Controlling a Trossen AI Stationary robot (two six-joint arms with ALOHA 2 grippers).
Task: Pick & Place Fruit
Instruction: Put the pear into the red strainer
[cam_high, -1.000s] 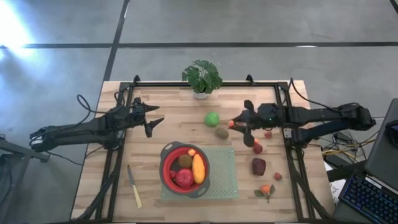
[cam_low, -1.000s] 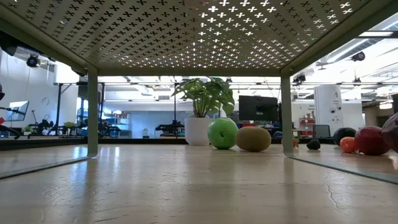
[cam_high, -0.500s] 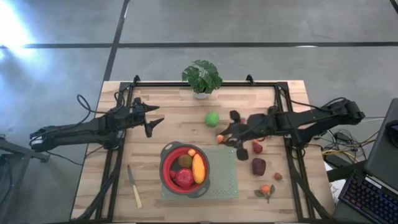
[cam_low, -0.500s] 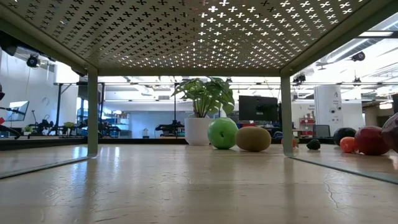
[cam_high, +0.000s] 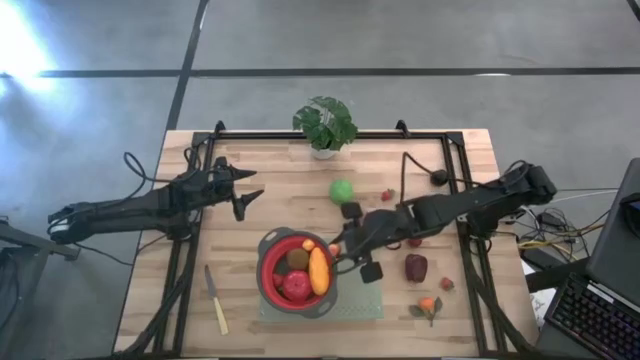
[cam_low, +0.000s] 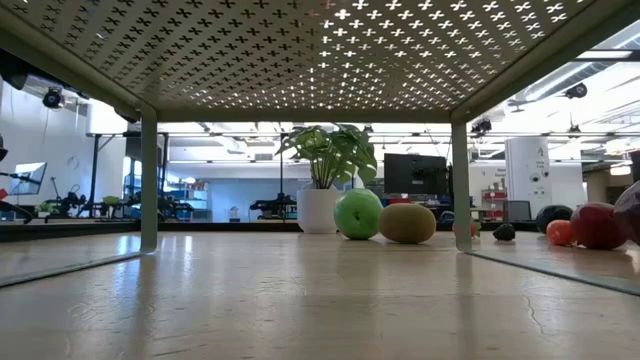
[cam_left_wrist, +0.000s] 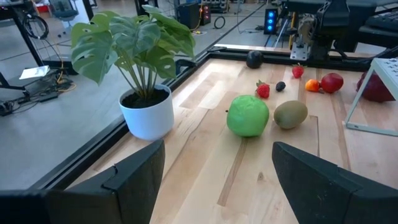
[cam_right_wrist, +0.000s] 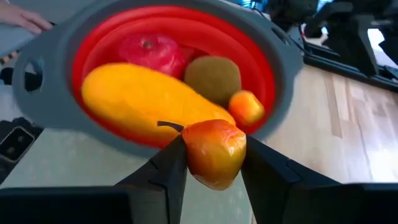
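Observation:
My right gripper (cam_high: 337, 250) is shut on a small orange-red fruit (cam_right_wrist: 214, 154) beside the right rim of the red bowl (cam_high: 270, 290). The bowl holds a red apple (cam_high: 295, 287), an orange elongated piece (cam_high: 319, 270), a kiwi (cam_high: 297, 258) and a tiny orange fruit (cam_high: 308, 245). The green ball (cam_high: 342, 190) and a kiwi (cam_left_wrist: 290, 114) rest on the wood beyond the bowl. My left gripper (cam_high: 245, 200) hovers open over the table's left half, and its fingers (cam_left_wrist: 134, 180) frame the ball from afar. My right gripper pinches the small orange-red fruit by its sides (cam_right_wrist: 189, 155) between the two fingers (cam_right_wrist: 168, 171). The fingers come slanting down from the table's right. The fruit is lifted clear, over the green mat just short of the bowl's grey rim (cam_right_wrist: 283, 59).
A potted plant (cam_high: 325, 123) stands at the far edge. A strawberry (cam_high: 387, 195), a dark-red lump (cam_high: 416, 267), a tiny red fruit (cam_high: 447, 283) and an orange leafy one (cam_high: 428, 304) lie on the right. A knife (cam_high: 216, 300) lies left of the green mat (cam_high: 365, 300).
My right gripper has travelled from the right middle of the table toward the left and near edges, reaching the bowl's right rim. It stayed shut on the small orange-red fruit and carried it along.

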